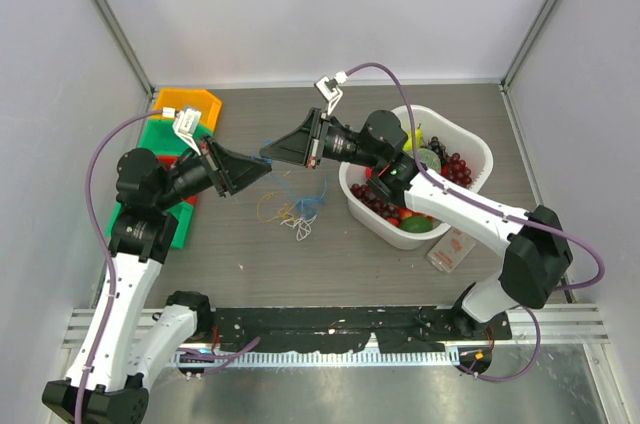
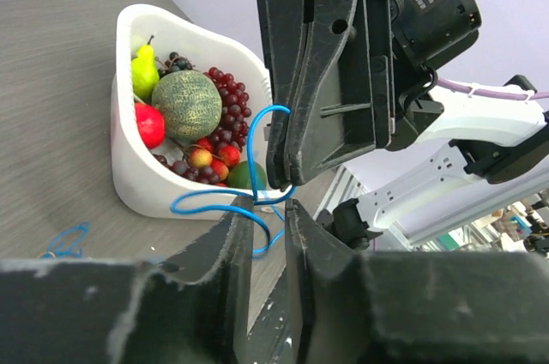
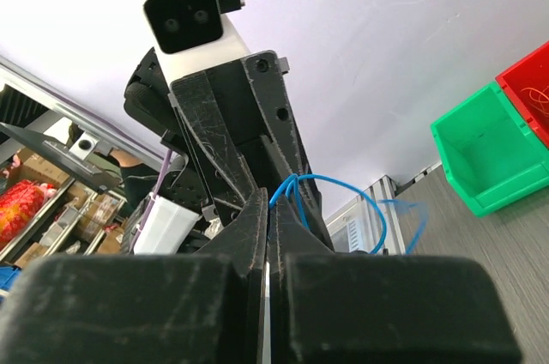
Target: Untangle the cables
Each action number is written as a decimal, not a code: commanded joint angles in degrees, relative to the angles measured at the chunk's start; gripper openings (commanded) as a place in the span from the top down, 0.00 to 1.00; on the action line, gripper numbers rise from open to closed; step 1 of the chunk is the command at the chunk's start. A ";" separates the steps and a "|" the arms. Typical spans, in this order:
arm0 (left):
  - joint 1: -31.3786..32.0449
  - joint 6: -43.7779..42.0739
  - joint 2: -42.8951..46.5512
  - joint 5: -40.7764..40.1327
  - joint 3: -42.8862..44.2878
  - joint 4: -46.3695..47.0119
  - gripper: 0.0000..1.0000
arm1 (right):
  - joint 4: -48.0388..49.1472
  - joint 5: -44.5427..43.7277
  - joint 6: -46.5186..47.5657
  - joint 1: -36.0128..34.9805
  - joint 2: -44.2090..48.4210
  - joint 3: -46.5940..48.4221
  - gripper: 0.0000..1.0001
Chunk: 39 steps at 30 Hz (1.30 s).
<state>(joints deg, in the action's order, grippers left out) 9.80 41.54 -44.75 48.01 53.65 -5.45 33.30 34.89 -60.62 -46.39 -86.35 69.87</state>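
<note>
The cables lie as a small clump point(image 1: 296, 210) on the table: an orange-tan loop, a white one and blue strands. One blue cable point(image 2: 214, 202) is lifted off the clump. My right gripper point(image 3: 273, 201) is shut on it, and the blue loops come out at its tips. In the left wrist view the right gripper point(image 2: 281, 182) hangs tip-down just beyond my left gripper point(image 2: 264, 208). The left jaws stand a narrow gap apart, and the blue cable crosses their tips. From above, the left gripper point(image 1: 257, 173) and right gripper point(image 1: 270, 153) meet tip to tip over the table.
A white basket point(image 1: 473, 141) of grapes, a melon and other fruit stands to the right of the clump. Orange point(image 1: 186, 101), green point(image 1: 152, 134) and red bins sit at the far left. A small packet point(image 1: 452, 249) lies in front of the basket.
</note>
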 commanded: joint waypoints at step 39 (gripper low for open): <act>-23.16 -0.85 -46.76 -52.14 39.00 -25.23 1.00 | -40.25 -34.10 37.24 4.73 19.99 -11.77 0.32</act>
<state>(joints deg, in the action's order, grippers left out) -12.64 41.34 -96.86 -4.47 89.54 -34.09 -9.67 2.79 -26.41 -41.30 -67.20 58.78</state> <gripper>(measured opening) 0.014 0.683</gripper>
